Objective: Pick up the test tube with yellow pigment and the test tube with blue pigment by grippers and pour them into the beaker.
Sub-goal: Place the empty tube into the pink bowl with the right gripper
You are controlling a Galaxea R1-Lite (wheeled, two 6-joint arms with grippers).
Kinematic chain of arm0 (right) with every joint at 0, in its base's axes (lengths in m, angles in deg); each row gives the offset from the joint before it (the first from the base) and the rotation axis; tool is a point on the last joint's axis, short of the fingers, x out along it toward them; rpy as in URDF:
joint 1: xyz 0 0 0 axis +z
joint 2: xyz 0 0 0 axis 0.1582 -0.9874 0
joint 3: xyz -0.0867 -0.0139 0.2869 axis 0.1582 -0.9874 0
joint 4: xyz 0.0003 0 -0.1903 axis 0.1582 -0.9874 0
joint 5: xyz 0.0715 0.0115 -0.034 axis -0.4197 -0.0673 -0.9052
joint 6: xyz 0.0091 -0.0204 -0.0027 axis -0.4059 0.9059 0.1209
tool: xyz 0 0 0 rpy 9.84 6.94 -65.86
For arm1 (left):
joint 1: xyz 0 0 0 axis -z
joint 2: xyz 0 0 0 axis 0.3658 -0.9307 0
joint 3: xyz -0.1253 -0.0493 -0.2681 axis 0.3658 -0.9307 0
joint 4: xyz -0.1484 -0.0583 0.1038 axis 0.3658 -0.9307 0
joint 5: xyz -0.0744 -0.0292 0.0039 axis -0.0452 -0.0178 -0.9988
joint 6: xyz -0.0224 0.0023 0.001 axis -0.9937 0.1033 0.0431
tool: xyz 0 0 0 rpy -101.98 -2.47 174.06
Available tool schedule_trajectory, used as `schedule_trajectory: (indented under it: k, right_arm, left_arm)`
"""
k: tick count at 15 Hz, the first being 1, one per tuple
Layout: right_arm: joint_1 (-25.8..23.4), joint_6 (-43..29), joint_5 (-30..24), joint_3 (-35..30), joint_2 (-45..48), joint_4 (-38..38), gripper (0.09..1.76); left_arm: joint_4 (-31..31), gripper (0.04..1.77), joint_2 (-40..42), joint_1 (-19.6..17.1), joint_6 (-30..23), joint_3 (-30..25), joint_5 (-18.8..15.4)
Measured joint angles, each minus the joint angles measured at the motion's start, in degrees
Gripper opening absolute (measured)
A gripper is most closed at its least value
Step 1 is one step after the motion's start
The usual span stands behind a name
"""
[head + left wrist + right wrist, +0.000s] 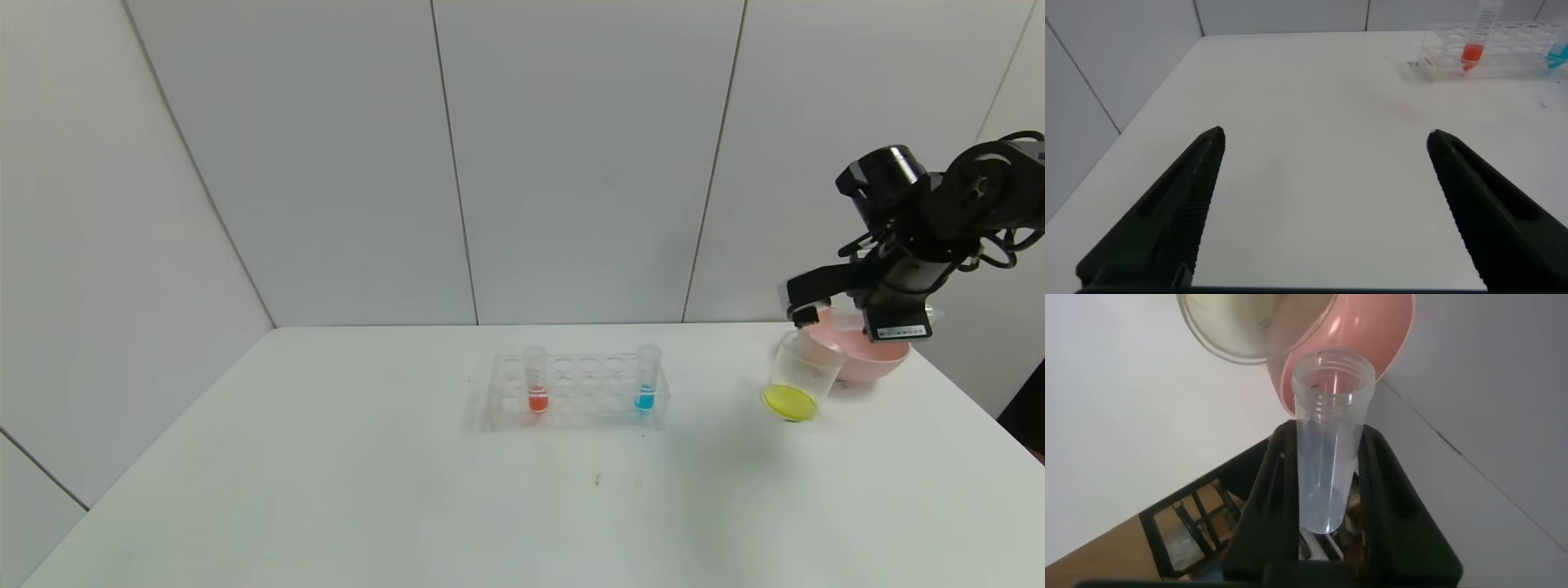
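My right gripper [808, 317] hangs over the beaker [796, 371] at the table's far right, shut on a clear test tube [1331, 441] with no coloured liquid showing in it. The tube's open mouth points toward the beaker's rim [1221, 327] and the pink bowl. Yellow liquid [789, 402] lies on the beaker's floor. The test tube with blue pigment [646, 380] stands upright in the right end of the clear rack [584, 402]. My left gripper [1326, 135] is open over bare table, left of the rack and outside the head view.
An orange-liquid tube [535, 380] stands near the rack's left end. A pink bowl [869, 359] sits right behind the beaker, close to the back right corner. The table's right edge [980, 412] runs close by.
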Motion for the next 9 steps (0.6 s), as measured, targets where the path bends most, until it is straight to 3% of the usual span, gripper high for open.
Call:
schedule_trajectory:
  k: [3, 6, 9]
  right_arm:
    - [-2.6, -1.5, -12.6, 0.0, 1.3, 1.5, 0.49]
    - [-6.9, -6.1, -30.0, 0.0, 3.4, 1.6, 0.49]
    - [-11.5, -21.5, -50.8, -0.2, 4.9, 2.0, 0.49]
  left_arm:
    - [0.0, 1.76, 0.0, 0.0, 0.0, 0.0, 0.0]
    - [0.0, 1.76, 0.0, 0.0, 0.0, 0.0, 0.0]
    - [0.0, 1.76, 0.0, 0.0, 0.0, 0.0, 0.0]
